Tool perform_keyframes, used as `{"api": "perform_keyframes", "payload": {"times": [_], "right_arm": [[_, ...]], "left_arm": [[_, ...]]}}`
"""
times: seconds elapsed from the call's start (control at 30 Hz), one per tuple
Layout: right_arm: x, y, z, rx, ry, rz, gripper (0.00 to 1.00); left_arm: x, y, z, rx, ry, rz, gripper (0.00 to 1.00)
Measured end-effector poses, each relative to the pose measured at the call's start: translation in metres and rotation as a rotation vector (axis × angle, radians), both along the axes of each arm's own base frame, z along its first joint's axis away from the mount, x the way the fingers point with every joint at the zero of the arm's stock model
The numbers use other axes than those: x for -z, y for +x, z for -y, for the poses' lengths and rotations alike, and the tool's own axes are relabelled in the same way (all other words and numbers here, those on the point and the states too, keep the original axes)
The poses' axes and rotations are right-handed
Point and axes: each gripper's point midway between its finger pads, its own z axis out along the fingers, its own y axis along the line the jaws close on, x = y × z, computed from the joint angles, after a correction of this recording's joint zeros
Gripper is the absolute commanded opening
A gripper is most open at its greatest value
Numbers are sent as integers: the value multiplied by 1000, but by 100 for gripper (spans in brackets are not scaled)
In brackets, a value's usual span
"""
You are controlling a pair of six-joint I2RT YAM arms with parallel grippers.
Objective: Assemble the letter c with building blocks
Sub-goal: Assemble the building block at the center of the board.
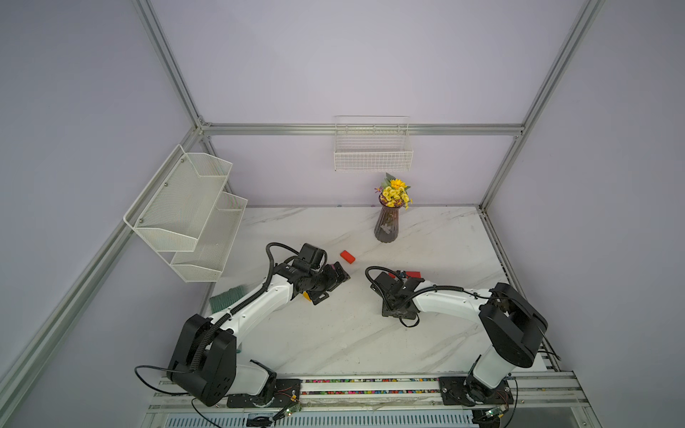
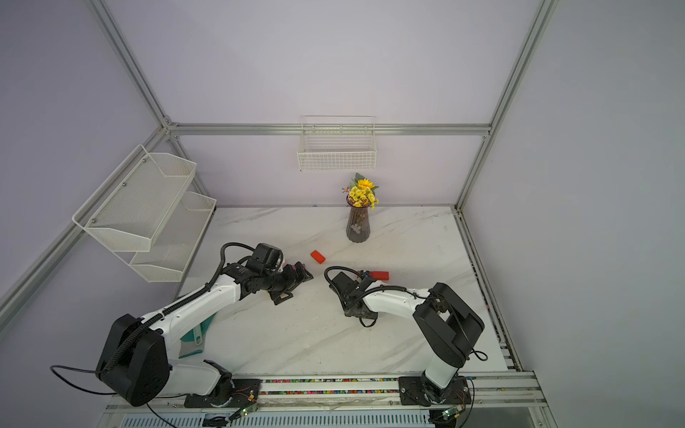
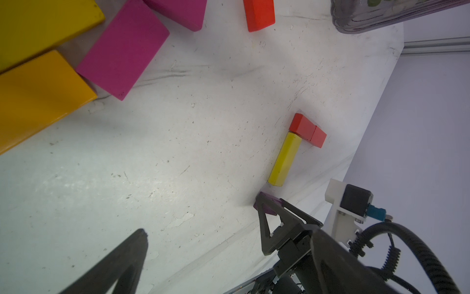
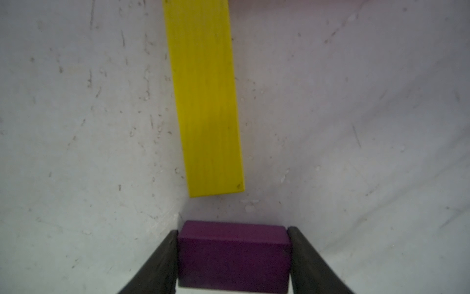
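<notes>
1. Right gripper (image 4: 232,230) pinches a purple block (image 4: 234,257) by its sides, right of centre on the table (image 4: 76,127).
2. Just beyond the block, across a small gap, lies a yellow bar (image 4: 206,101). Two red blocks (image 3: 307,131) touch the bar's far end.
3. Left gripper (image 1: 339,278) is spread wide and empty, by magenta blocks (image 3: 122,48), an orange block (image 3: 38,96) and a yellow block (image 3: 38,25).
4. A loose red block (image 1: 347,256) lies farther off, toward the vase (image 1: 387,224).

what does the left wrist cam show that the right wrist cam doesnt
Left wrist only: a magenta block, an orange block, two red blocks at one end of the long yellow block, and the vase base. Right wrist only: a close look at the fingers against the purple block's sides. Both: the long yellow block and the purple block in the right gripper, a gap between them.
</notes>
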Motion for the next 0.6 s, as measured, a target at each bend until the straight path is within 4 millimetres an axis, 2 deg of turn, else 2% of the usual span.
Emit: {"api": "perform_keyframes", "payload": {"times": [0.6], "right_arm": [[0, 2, 8, 14, -9, 3, 42]], "left_arm": [[3, 2, 2, 3, 0, -5, 100]]}}
